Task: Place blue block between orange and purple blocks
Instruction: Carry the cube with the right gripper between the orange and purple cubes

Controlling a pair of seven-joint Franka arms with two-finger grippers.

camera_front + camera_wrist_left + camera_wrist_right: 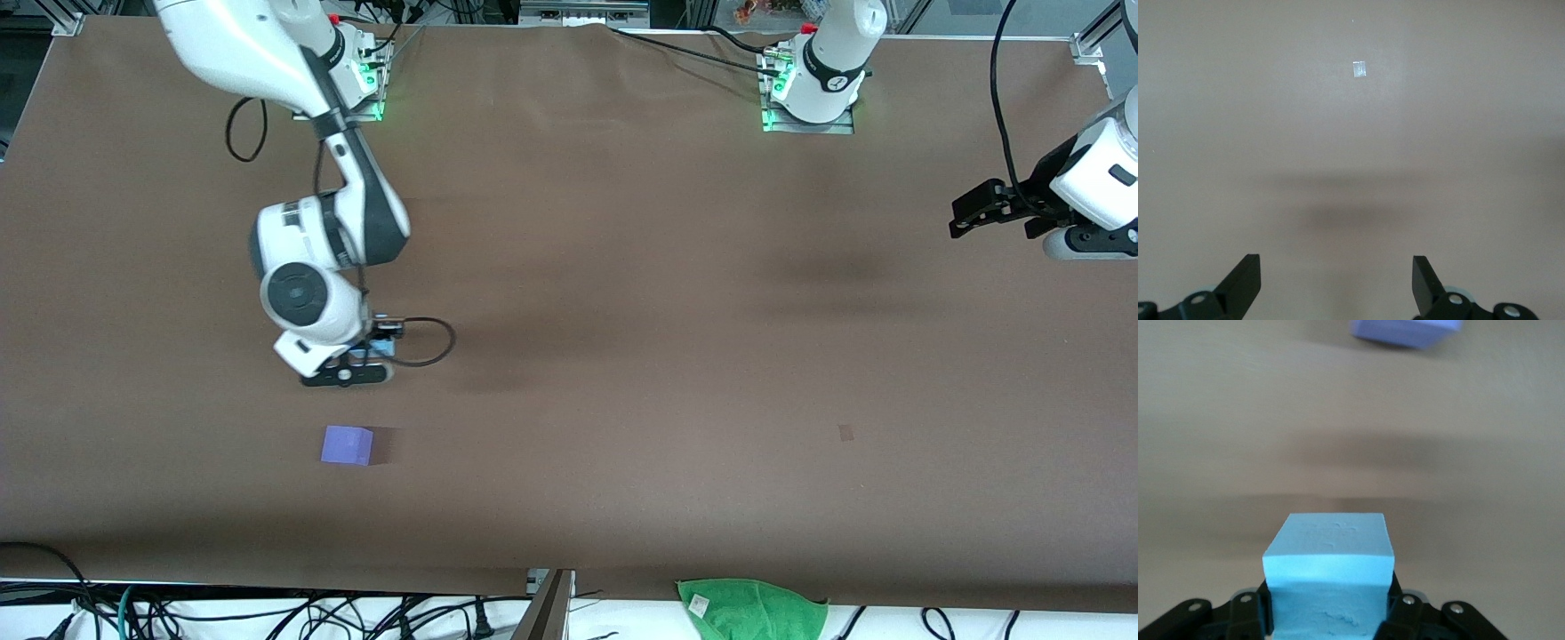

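We note the right gripper (pixel 1328 613) clamped on the blue block (pixel 1329 570), purple block (pixel 347 444) at its six o'clock; left gripper (pixel 1337 283) waits, jaws wide.

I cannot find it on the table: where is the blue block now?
The blue block is held in the right end effector, toward the right arm's end, above the table near the purple block.

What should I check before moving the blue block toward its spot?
1. Right gripper shut on blue block: ok.
2. Block sits square in the grip: ok.
3. Purple block located, nearer the front camera than the right gripper: ok.
4. Orange block located: not ok, none in view.
5. Left gripper open, waiting at the left arm's end of the table: ok.
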